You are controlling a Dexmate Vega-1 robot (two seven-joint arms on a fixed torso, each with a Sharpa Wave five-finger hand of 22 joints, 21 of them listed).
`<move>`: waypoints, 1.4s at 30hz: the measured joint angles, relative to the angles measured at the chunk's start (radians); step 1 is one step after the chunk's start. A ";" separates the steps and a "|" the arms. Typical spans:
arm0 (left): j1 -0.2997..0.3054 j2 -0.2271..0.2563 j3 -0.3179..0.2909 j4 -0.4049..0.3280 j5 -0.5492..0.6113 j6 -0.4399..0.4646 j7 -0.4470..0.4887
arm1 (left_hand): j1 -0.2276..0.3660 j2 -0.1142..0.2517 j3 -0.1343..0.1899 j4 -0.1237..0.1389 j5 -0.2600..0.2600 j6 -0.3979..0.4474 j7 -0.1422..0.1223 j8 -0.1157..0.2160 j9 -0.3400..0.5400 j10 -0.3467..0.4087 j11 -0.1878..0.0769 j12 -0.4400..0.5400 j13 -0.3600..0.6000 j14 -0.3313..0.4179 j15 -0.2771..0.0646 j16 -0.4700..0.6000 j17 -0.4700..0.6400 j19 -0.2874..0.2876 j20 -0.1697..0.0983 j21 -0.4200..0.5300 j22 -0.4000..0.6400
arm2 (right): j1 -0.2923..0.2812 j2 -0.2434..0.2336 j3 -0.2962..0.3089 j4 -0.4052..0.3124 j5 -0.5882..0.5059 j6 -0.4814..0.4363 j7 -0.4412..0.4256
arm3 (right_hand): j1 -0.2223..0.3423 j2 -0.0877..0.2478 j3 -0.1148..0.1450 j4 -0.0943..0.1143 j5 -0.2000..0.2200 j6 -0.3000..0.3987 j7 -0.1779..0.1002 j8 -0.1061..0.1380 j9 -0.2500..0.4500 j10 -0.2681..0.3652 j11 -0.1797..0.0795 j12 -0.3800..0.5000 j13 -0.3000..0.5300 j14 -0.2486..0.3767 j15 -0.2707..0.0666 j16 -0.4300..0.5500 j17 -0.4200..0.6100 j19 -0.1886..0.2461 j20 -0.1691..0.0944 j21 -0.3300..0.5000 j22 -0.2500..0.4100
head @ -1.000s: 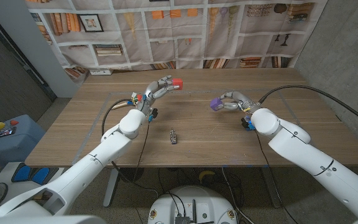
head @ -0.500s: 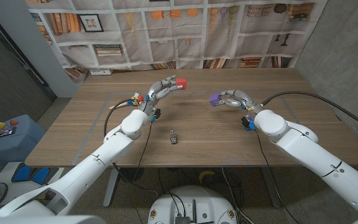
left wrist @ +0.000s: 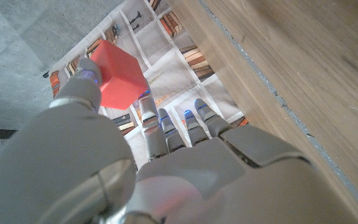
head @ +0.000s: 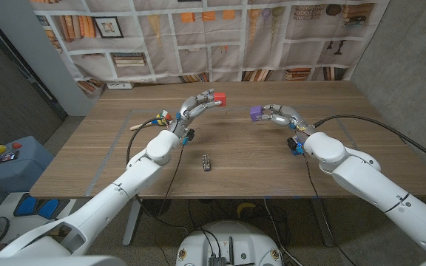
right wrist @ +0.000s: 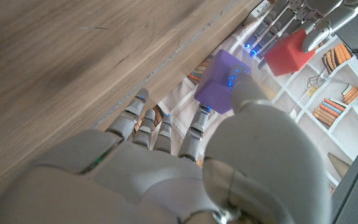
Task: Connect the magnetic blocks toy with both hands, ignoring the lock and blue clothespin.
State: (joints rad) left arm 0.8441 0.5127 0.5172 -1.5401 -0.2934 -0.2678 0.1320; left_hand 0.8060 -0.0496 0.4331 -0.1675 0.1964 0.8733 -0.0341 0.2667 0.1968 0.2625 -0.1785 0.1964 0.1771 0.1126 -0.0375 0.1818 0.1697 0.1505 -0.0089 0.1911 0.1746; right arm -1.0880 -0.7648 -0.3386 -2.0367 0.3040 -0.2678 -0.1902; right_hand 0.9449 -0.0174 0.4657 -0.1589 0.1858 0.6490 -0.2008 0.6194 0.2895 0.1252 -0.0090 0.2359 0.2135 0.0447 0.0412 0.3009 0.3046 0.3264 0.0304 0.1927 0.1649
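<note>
Head view: the red block (head: 218,98) is held at the fingertips of the left hand (head: 195,106), raised above the bench (head: 361,148), and the purple block (head: 256,113) is held at the fingertips of the right hand (head: 279,116), likewise raised. The two blocks are seen apart, with open air between them and nothing in the way. Taking the red block as the landmark, the purple block lies off to its right-arm side, a little lower in the picture and seemingly slightly nearer the robot.

In the left wrist view the red block (left wrist: 118,74) is pinched between the thumb and the tip of a finger (left wrist: 86,87), while the other fingers are stretched out beyond it. In the right wrist view the purple block (right wrist: 219,81) is pinched the same way, and the red block (right wrist: 289,52) with the left hand's fingers (right wrist: 272,25) is seen just past it, so the faces are roughly turned toward each other.

The coming move is judged to turn on closing this gap along the line between the blocks. Both hands appear about equally far from the meeting point, so neither is clearly nearer. A small metal object (head: 207,162), probably the lock, lies on the bench nearer the robot than the red block and is to be left alone.
</note>
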 measured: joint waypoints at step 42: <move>-0.059 -0.038 0.036 0.072 -0.041 -0.046 -0.112 | -0.007 0.007 -0.010 -0.001 0.000 0.000 0.000 -0.005 0.005 0.000 0.000 0.000 0.000 0.000 0.000 0.000 0.000 0.004 0.004 0.000 0.000 | 0.041 0.068 -0.032 0.162 0.266 0.272 0.077 | 0.008 0.008 -0.023 0.002 0.004 0.000 0.000 0.000 -0.015 0.009 0.009 0.000 0.000 0.000 0.000 0.000 0.009 -0.004 -0.004 0.000 0.000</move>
State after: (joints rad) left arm 0.7850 0.4743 0.5535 -1.4678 -0.3345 -0.3136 0.0201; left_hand 0.7989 -0.0426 0.4234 -0.1689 0.1959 0.8738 -0.0336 0.2614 0.2019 0.2624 -0.1785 0.1964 0.1771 0.1126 -0.0376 0.1818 0.1697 0.1540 -0.0053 0.1911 0.1744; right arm -1.0467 -0.6964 -0.3706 -1.8743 0.5705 0.0044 -0.1131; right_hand 0.9528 -0.0096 0.4427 -0.1573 0.1895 0.6490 -0.2008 0.6194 0.2746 0.1341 0.0000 0.2359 0.2139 0.0447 0.0412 0.3009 0.3137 0.3228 0.0268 0.1928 0.1649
